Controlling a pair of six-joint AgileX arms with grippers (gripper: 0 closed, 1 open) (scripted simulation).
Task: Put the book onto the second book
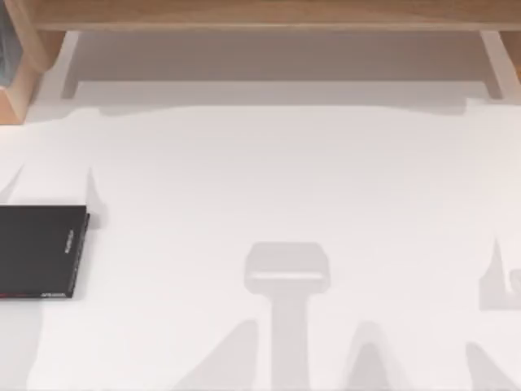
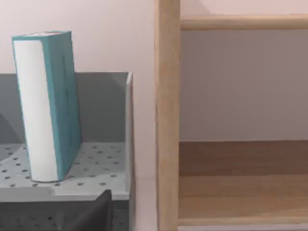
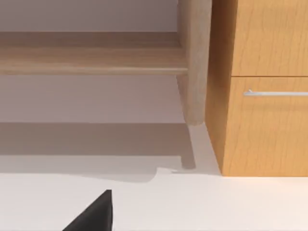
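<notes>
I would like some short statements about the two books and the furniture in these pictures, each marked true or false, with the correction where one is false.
1. The teal book stands upright in a grey perforated tray. True.
2. The black book lies flat at the left edge of the white table in the top view. True.
3. The teal book already rests on the black book. False: they are apart, the teal one in the tray, the black one on the table.
4. The wooden cabinet has a round knob. False: it has a straight metal bar handle.
5. The black book stands on its edge. False: it lies flat.
</notes>
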